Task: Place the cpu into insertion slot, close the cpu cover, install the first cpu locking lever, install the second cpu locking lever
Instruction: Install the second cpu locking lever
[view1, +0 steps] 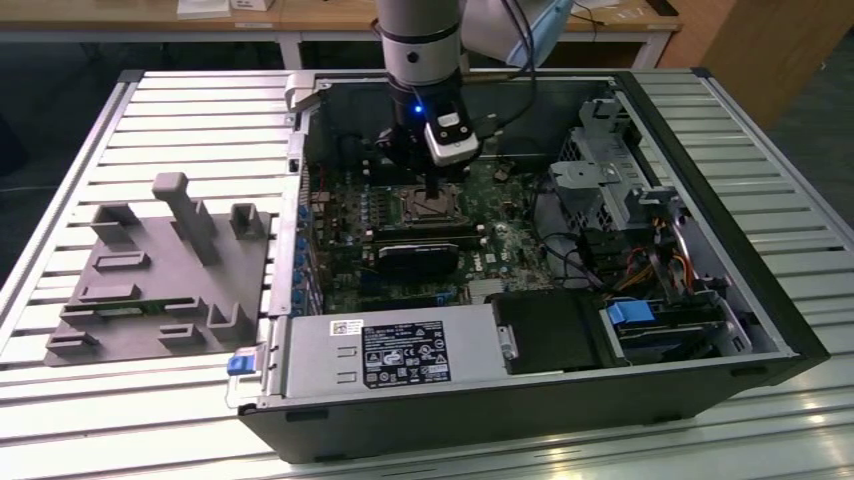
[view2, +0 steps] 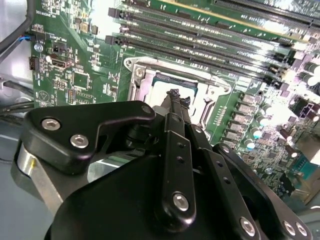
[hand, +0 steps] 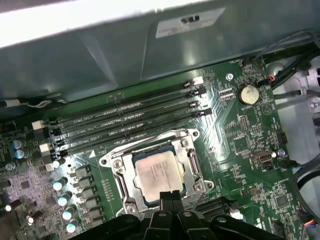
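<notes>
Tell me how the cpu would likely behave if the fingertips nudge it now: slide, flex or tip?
The cpu looks like a stiff flat plate with a smooth metal top, so flexing seems unlikely and the gripper might skid on it. It lies low inside the insertion slot, so it probably won't slide or tip.

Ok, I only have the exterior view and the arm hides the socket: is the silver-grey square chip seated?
Observer: Yes. In the first wrist view the dull silver-grey square cpu lies flat in the silvery-rimmed insertion slot.
Operator: Where is the gripper?
Observer: The gripper, fingers together, is at one edge of the chip.
Operator: And the cover?
Observer: The thin silvery metal cpu cover appears to lie down, framing the chip; I cannot tell whether the levers are latched.
</notes>
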